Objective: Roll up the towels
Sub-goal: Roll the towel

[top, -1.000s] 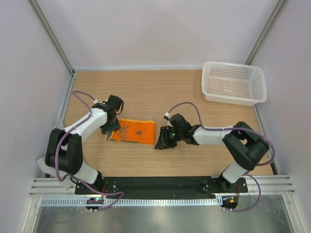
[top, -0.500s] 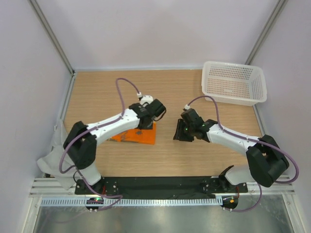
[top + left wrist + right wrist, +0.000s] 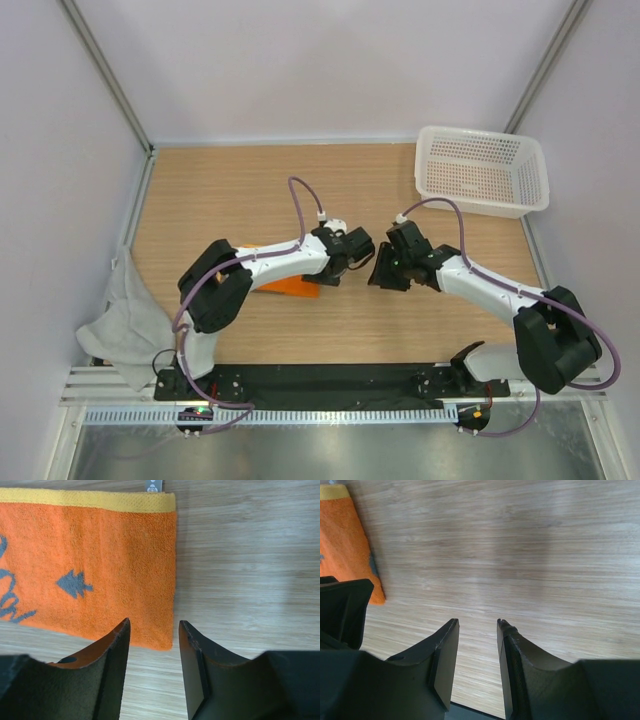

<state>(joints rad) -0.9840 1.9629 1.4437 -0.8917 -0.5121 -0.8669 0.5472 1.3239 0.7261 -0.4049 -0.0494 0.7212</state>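
Shifting: my left hand [image 3: 152, 624] has crossed to the right edge of the orange towel [image 3: 100, 555].
Hands: both half-open, empty; right hand [image 3: 477, 624] over bare bench [image 3: 530, 545].
Meaning: rolling not begun.

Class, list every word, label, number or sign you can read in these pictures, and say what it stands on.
Small grey tag on the orange terry towel with yellow edge: round mark, too small to read.
Dark print on that towel: arrow-like sign; curly strokes beside it cut off, unreadable.
No readable words anywhere.
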